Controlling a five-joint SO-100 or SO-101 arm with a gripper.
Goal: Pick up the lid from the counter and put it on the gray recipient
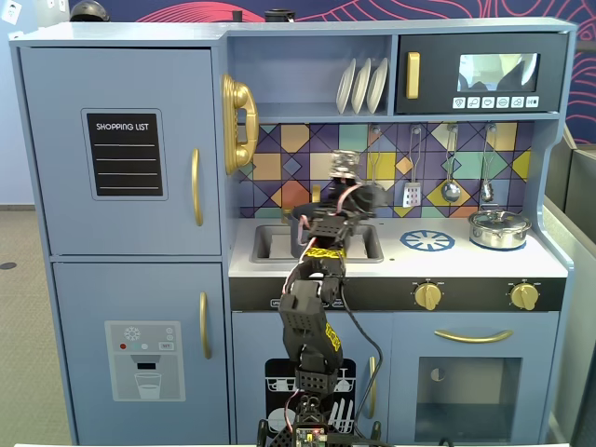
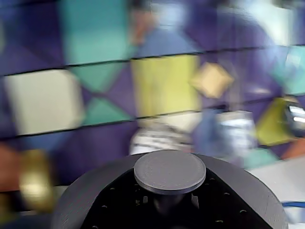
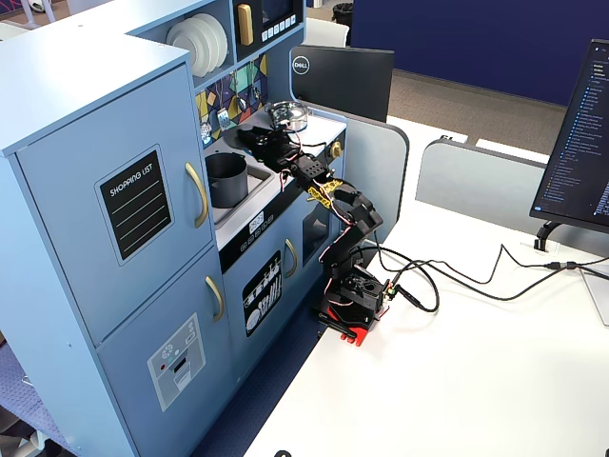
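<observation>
Lid (image 2: 169, 172) fills the wrist view's bottom edge, knob up and level so it can drop flat, apparently pinched by the gripper (image 1: 358, 200) above the counter (image 1: 549, 265) middle, pot (image 3: 226, 179) waiting uncovered in the left-end sink (image 1: 270, 244).

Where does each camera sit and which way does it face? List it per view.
A fixed view: in front of the toy kitchen, facing it head-on; the whole arm shows from base up.
Wrist view: on the arm, close above the lid, facing the blurred tiled backsplash; no fingers visible.
A fixed view: high beside the desk, looking down diagonally; the whole arm shows.
Both fixed views share the arm and the silver pot.
</observation>
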